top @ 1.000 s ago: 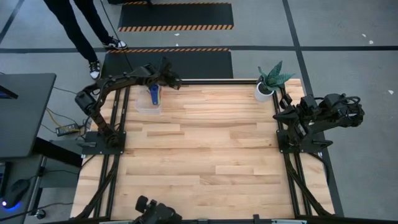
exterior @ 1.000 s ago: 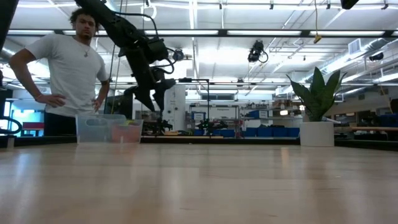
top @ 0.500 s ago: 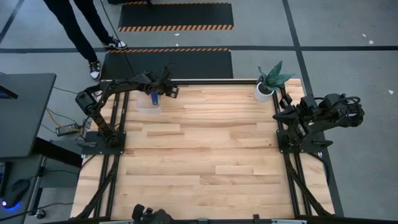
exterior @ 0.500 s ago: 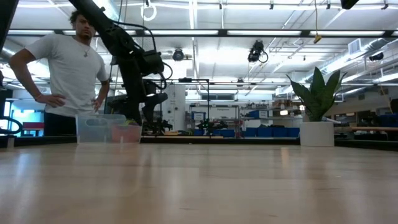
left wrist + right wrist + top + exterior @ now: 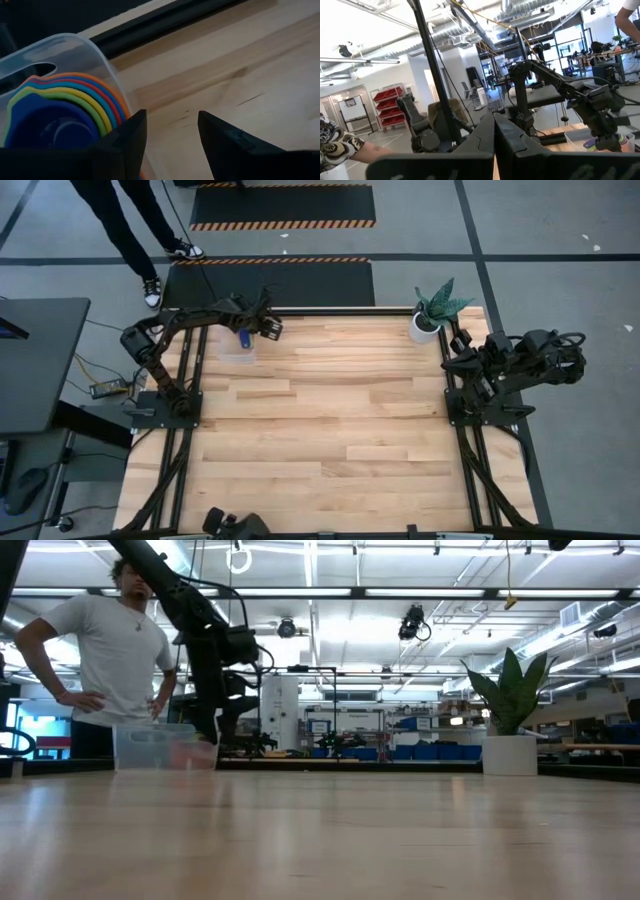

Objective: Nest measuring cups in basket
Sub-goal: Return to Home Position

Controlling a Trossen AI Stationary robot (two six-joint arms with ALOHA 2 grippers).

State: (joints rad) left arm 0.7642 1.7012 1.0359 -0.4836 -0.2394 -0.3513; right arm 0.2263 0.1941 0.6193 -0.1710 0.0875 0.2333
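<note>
Nested stack of coloured plastic measuring cups [image 5: 55,115], blue one innermost, sits in clear rectangular plastic basket [image 5: 80,50] at wooden worktop's [image 5: 330,410] far left corner. Left jaws spread, holding nothing, just beside basket's wall. Right jaws pressed together; right arm [image 5: 520,360] folded at worktop's right edge.

Overhead light is flooding everything.
White ceiling strip lights [image 5: 450,592] are glaring along the upper frame, sheening the pale wooden table [image 5: 350,840].
</note>
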